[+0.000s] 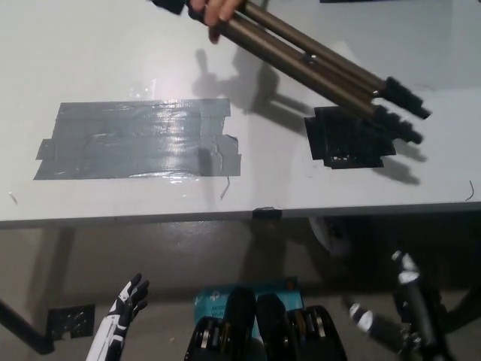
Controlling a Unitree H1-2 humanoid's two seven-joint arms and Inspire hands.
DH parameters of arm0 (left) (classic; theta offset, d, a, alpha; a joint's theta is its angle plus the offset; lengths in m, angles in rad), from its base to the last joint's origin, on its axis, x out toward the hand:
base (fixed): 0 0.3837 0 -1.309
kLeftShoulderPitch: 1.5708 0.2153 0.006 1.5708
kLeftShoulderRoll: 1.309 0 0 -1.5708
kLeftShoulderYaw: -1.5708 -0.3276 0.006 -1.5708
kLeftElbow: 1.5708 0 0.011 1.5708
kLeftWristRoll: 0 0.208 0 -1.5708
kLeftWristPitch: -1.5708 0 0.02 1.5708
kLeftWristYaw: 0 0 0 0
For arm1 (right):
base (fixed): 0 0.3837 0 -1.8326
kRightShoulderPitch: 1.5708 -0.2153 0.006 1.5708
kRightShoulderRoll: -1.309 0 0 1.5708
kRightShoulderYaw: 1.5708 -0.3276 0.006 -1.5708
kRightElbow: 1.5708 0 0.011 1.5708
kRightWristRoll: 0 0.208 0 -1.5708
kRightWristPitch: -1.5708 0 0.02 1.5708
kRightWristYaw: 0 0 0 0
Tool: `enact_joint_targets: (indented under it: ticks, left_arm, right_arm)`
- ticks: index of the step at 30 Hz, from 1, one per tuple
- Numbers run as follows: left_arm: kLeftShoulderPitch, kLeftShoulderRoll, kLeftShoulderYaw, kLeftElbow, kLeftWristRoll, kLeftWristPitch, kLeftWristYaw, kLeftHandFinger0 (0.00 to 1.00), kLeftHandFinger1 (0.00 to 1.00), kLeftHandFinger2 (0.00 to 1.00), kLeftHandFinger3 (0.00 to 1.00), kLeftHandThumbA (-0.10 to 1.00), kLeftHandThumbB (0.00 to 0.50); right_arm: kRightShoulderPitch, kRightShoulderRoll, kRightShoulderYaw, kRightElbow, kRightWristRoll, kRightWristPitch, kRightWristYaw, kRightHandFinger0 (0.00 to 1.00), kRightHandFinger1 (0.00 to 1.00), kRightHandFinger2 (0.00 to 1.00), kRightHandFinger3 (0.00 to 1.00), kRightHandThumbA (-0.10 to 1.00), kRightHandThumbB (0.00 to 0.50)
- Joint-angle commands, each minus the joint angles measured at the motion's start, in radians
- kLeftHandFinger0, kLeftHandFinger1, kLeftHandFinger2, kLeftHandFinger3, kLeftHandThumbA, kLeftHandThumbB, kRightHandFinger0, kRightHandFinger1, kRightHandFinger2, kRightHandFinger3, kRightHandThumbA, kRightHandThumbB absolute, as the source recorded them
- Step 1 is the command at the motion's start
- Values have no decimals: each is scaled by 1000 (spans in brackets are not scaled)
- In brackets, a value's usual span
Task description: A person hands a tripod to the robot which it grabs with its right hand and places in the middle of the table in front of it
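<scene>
- While a person's hand [214,16] is gripping the tripod [316,64] by its upper end at the top of the view, the folded legs are slanting down towards the right, above the table [113,45].
- The tripod is hanging in the air, not lying down: it is casting a shadow on the table, and its feet are hovering over a black tape patch [347,139] on the table's right part.
- The right hand [413,304] is moving low at the bottom right, below the table's near edge and well apart from the tripod. It is showing only as dark shapes with pale glints, but it is released.
- The left hand [129,295] is resting at the lower left, also below the edge, its fingers spread and holding nothing.
- The relation that is counting most: the tripod is lying ahead of and above the right hand, its long axis running diagonally from the top middle to the right, foot end nearest. The right hand is plainly the nearer one.
- The handover seems not yet taken up; the coming reach is probably calling for the right arm to rise over the edge and close across the legs near the feet.
- A grey tape patch [135,139] is covering the table's middle-left, possibly marking the placing spot.
</scene>
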Motion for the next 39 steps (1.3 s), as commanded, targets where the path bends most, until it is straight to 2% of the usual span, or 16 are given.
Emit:
enact_joint_targets:
  ticks: [1,3,5,11,15,19,21,28,30,32,36,39]
  left_arm:
    - [2,17,-1,-23,1,-62,-14,1000,1000,1000,1000,1000,281]
    - [0,17,-4,-19,5,-62,-13,1000,1000,1000,1000,1000,268]
    - [0,17,-6,-17,3,-62,-14,1000,1000,1000,1000,1000,263]
    - [-9,17,-2,-14,9,-62,-5,1000,1000,1000,1000,1000,269]
    - [-7,16,-4,-16,-1,-61,-16,1000,1000,1000,1000,1000,272]
    - [-15,18,-2,-15,2,-62,-13,1000,1000,1000,1000,1000,273]
    - [-16,18,-4,-17,1,-62,-15,1000,1000,1000,1000,1000,262]
    - [-23,11,-2,-12,-19,-61,-24,1000,1000,1000,1000,1000,301]
    - [-26,11,-2,-20,-9,-51,-22,1000,1000,1000,1000,1000,313]
    - [-30,13,-1,-22,2,-56,-18,1000,1000,1000,1000,1000,293]
    - [-40,12,-1,-18,3,-60,-17,1000,1000,1000,1000,1000,285]
    - [-46,11,-5,-14,2,-62,-20,1000,1000,1000,1000,1000,273]
  right_arm:
    - [-139,-15,-60,-285,-233,21,-29,1000,1000,1000,1000,804,446]
    - [-216,-23,-66,-318,-294,89,21,1000,1000,1000,1000,802,491]
    - [-303,-23,-66,-330,-349,148,67,1000,1000,1000,1000,791,500]
    - [-475,10,-44,-296,-481,245,113,1000,1000,1000,1000,835,495]
    - [-586,16,-10,-177,-579,298,117,1000,1000,1000,1000,899,450]
    - [-676,18,7,-59,-587,345,119,1000,1000,1000,1000,961,452]
    - [-731,10,15,22,-584,364,116,1000,1000,1000,1000,951,442]
    - [-877,-14,29,295,-541,401,91,1000,1000,1000,1000,892,436]
    - [-930,-25,40,396,-526,412,97,1000,1000,1000,1000,912,445]
    - [-963,-30,46,456,-511,411,97,1000,1000,1000,1000,940,460]
    - [-1030,-42,64,567,-495,417,109,1000,1000,1000,1000,981,484]
    - [-1093,-58,85,670,-471,432,185,1000,1000,1000,1000,991,500]
